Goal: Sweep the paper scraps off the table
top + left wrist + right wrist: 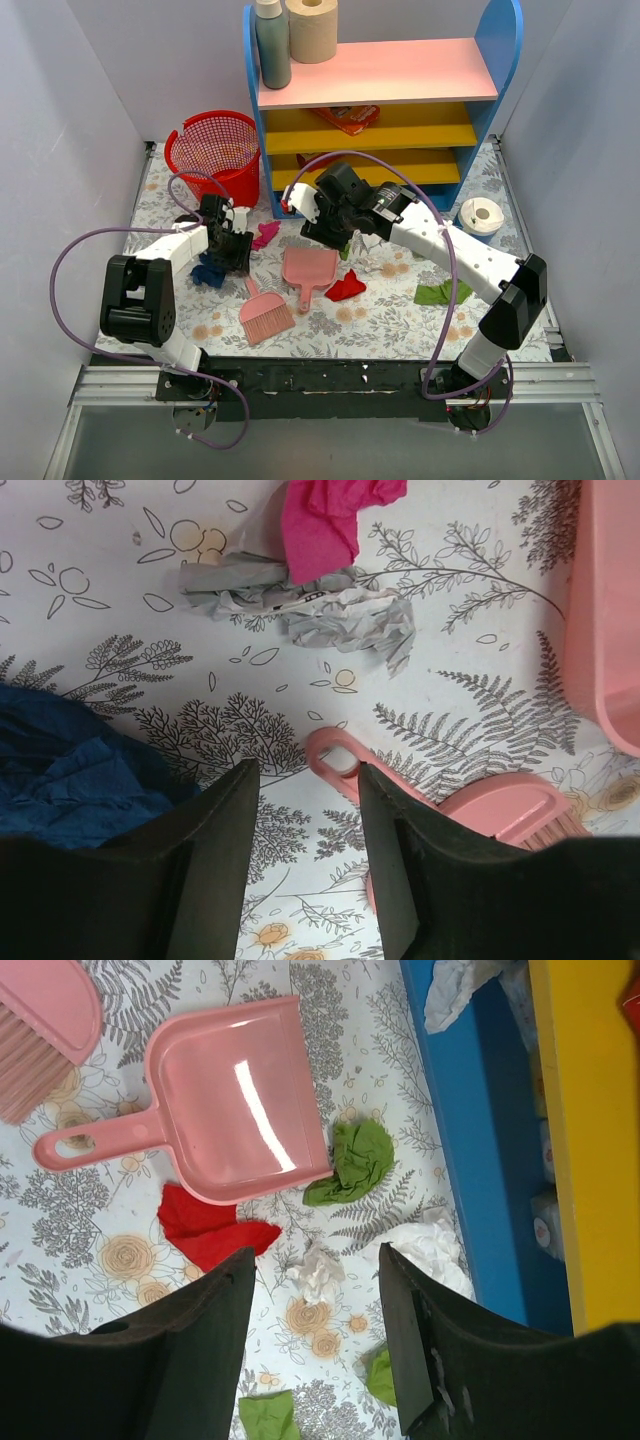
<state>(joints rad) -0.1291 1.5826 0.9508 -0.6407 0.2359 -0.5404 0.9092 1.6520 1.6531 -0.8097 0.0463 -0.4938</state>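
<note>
among the paper scraps (347,288), one dustpan (310,267) and one brush (266,318) are seen; left gripper (305,775) and right gripper (317,1260) are partly open, empty.

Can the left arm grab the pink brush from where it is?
Probably yes. The left gripper is open, with the handle of the pink brush right by its fingertips, and nothing lies on the handle.

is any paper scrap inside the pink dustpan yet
No, the pink plastic dustpan holds nothing; the crumpled green paper wad lies just outside its open edge.
</note>
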